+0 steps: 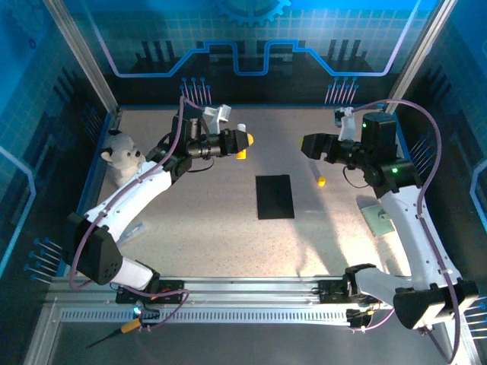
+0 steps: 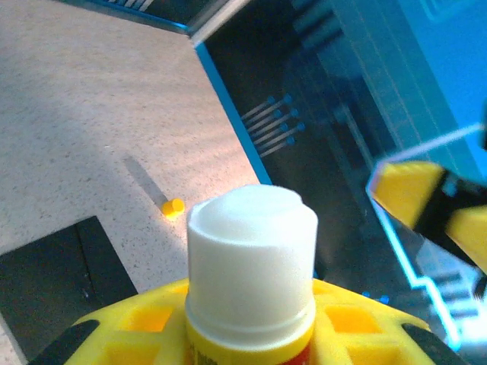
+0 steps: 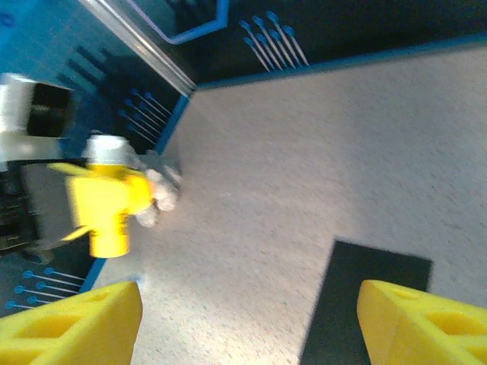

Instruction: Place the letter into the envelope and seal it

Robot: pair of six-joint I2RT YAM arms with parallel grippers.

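The black envelope lies flat in the middle of the table, with nobody touching it, and it also appears as a dark envelope and a dark envelope corner in the wrist views. The letter is hidden. My left gripper hovers up and left of the envelope, shut on a yellow glue stick whose white top pokes out past the left gripper's yellow fingers. My right gripper hangs up and right of the envelope. In its own view the right gripper stands open, nothing between its fingers.
A small yellow cap lies on the table right of the envelope, and the cap is loose. A toy bear sits at the left wall. A pale flat piece lies under the right arm.
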